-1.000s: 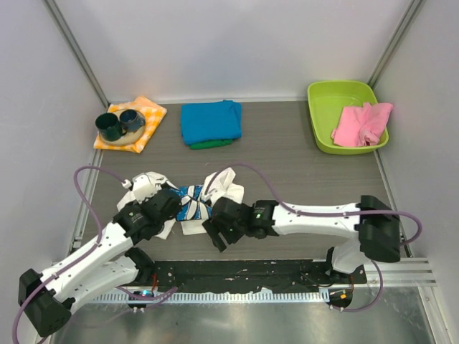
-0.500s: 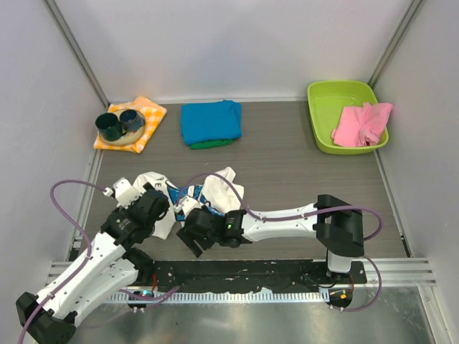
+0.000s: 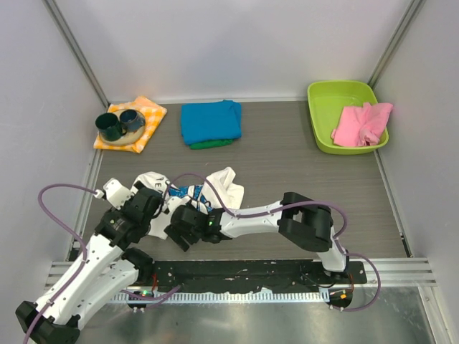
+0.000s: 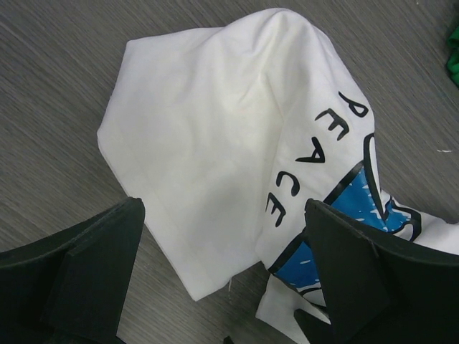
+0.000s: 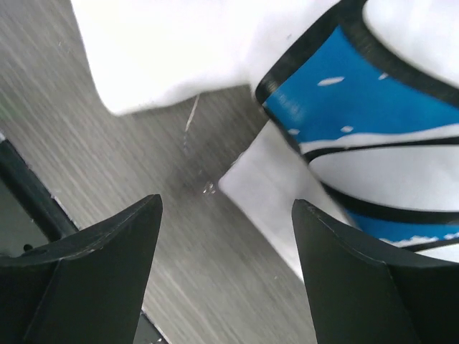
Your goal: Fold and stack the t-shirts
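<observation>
Left fingers [image 3: 147,206] are spread wide w/ nothing gripped. In the wrist view they straddle the white tee [image 4: 215,129], cloth filling the gap betw. them. Can't tell if the tips touch the fabric. Right fingers [image 3: 181,231] are also wide apart and hold nothing. They hang over bare worktop [image 5: 215,236] at the tee's near edge, w/ part of the blue print [image 5: 358,107] just beyond the gap.

The tee lies crumpled near-left on the worktop, both sets of fingers at its near side. Black lettering [image 4: 315,154] on it reads "PEACE", running along a fold right beside the blue print.

Far side, centre-left: a folded turquoise tee [image 3: 210,120] sits on a green tee [image 3: 211,144] — only the green one's near edge shows. Left of that stack is a checked cloth [image 3: 147,118] w/ two dark cups [image 3: 118,123]. At far right, a green tray [image 3: 337,104] w/ a pink cloth [image 3: 362,123].
</observation>
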Robot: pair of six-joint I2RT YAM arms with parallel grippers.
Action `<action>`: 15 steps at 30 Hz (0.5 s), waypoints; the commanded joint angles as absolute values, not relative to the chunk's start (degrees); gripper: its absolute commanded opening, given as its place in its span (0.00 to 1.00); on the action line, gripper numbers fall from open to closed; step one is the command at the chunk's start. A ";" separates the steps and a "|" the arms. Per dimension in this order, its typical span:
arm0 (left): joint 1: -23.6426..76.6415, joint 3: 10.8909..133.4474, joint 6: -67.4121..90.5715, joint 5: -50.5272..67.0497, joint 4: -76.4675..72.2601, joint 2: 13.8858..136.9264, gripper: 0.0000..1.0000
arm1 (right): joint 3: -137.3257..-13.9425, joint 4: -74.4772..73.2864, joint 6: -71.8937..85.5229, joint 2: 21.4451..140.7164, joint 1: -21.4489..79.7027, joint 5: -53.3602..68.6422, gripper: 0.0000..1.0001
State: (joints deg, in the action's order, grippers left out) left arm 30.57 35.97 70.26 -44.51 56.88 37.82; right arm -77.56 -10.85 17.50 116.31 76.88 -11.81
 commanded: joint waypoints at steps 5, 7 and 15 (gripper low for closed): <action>30.15 37.53 69.96 -48.08 57.48 35.68 1.00 | -76.90 -3.17 16.44 117.42 72.69 -8.88 0.79; 30.15 37.44 69.79 -48.25 57.39 35.68 1.00 | -77.43 -3.16 16.35 117.86 72.16 -8.26 0.79; 30.06 36.91 69.26 -49.39 57.04 35.68 1.00 | -75.86 -4.13 18.28 118.05 72.16 -6.50 0.49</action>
State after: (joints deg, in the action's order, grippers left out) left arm 30.55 35.99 69.76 -46.02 57.49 36.03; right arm -77.08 -4.49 16.69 117.78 71.88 -8.49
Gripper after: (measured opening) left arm 0.996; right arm 0.575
